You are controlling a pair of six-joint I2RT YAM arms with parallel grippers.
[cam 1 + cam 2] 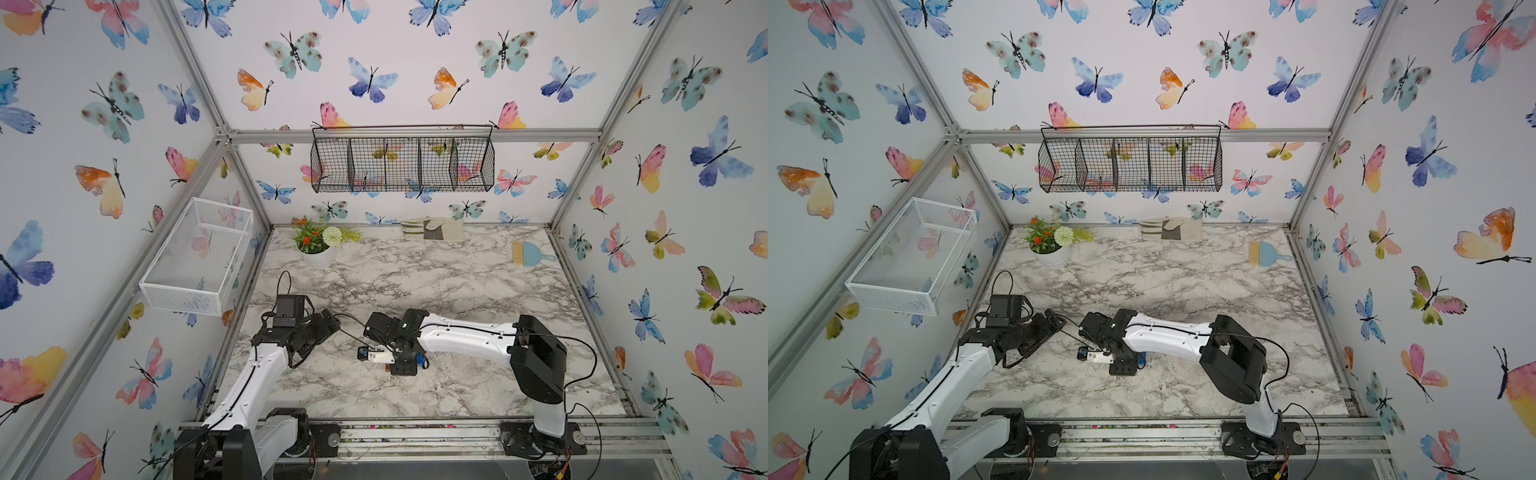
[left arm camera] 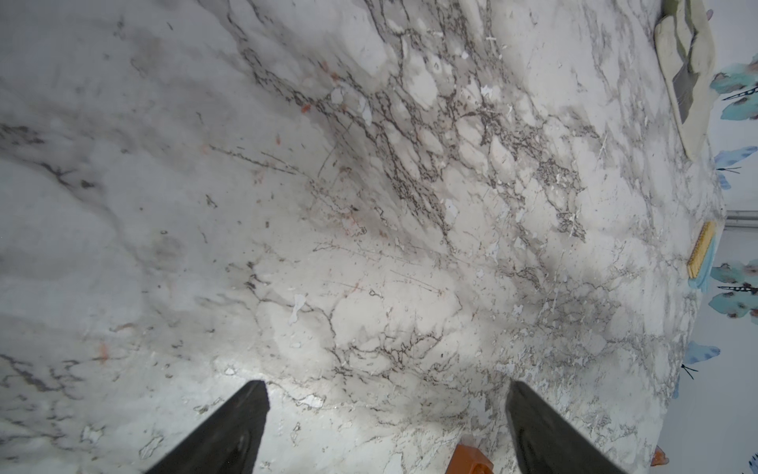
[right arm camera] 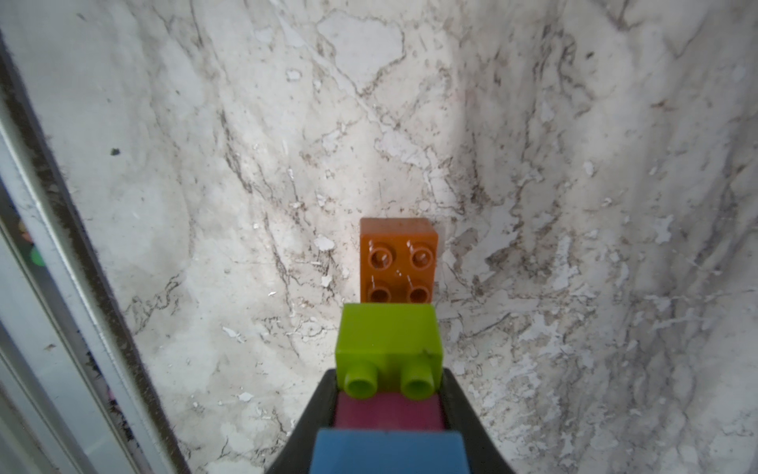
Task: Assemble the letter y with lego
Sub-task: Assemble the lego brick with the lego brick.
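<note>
My right gripper is shut on a stack of lego: a blue brick nearest the wrist, a pink brick between the fingers, and a lime green brick sticking out past the fingertips. An orange brick lies on the marble table just beyond the green one, studs facing the camera; I cannot tell if they touch. In both top views this gripper points down near the table's middle. My left gripper is open and holds nothing, with a corner of the orange brick showing between its fingers.
At the back of the table stand a white flower pot, folded gloves and a blue brush. A white mesh basket hangs on the left wall, a black wire basket on the back wall.
</note>
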